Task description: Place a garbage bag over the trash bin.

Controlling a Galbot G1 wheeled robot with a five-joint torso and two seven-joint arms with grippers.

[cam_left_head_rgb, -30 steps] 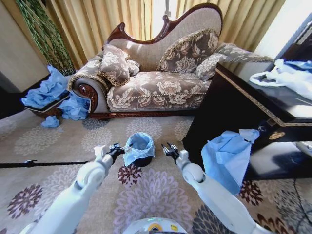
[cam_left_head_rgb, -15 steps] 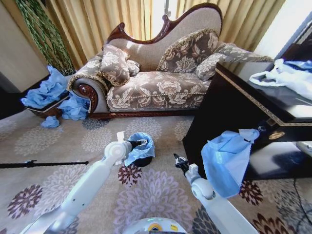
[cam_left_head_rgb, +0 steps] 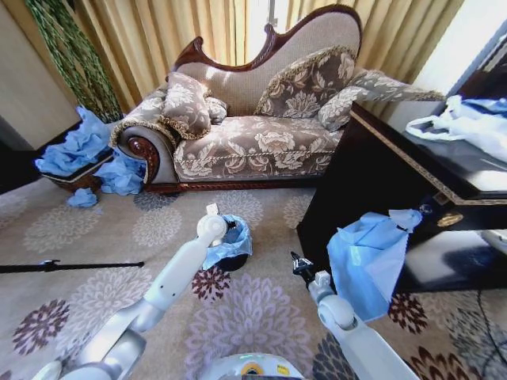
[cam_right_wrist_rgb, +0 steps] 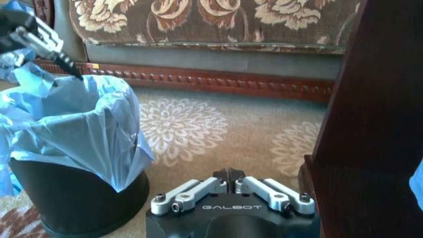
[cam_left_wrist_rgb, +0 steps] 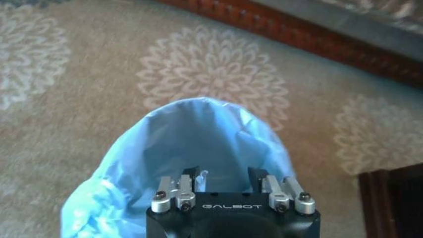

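Note:
The trash bin [cam_left_head_rgb: 230,262] is a small black cylinder on the carpet in front of the sofa. The light-blue garbage bag [cam_left_head_rgb: 238,245] lies over its rim, and its mouth stands open. In the right wrist view the bag [cam_right_wrist_rgb: 73,119] drapes down the outside of the black bin [cam_right_wrist_rgb: 79,198]. My left gripper [cam_left_head_rgb: 231,232] reaches over the bin, and its open fingers point into the bag's mouth [cam_left_wrist_rgb: 198,134]. The left gripper [cam_left_wrist_rgb: 223,174] holds nothing that I can see. My right gripper [cam_left_head_rgb: 296,263] is shut and empty, a short way to the right of the bin, near the cabinet's corner.
A patterned sofa [cam_left_head_rgb: 253,142] stands behind the bin. A dark cabinet [cam_left_head_rgb: 372,182] is close on the right, with another blue bag [cam_left_head_rgb: 368,257] hanging from it and a white plastic bag [cam_left_head_rgb: 467,123] on top. A basket of blue bags [cam_left_head_rgb: 75,150] sits far left. A black rod [cam_left_head_rgb: 71,265] lies on the carpet.
My left arm has reached forward from beside the bin until its gripper is over the bag's mouth. My right gripper has drawn back and to the right, away from the bin.

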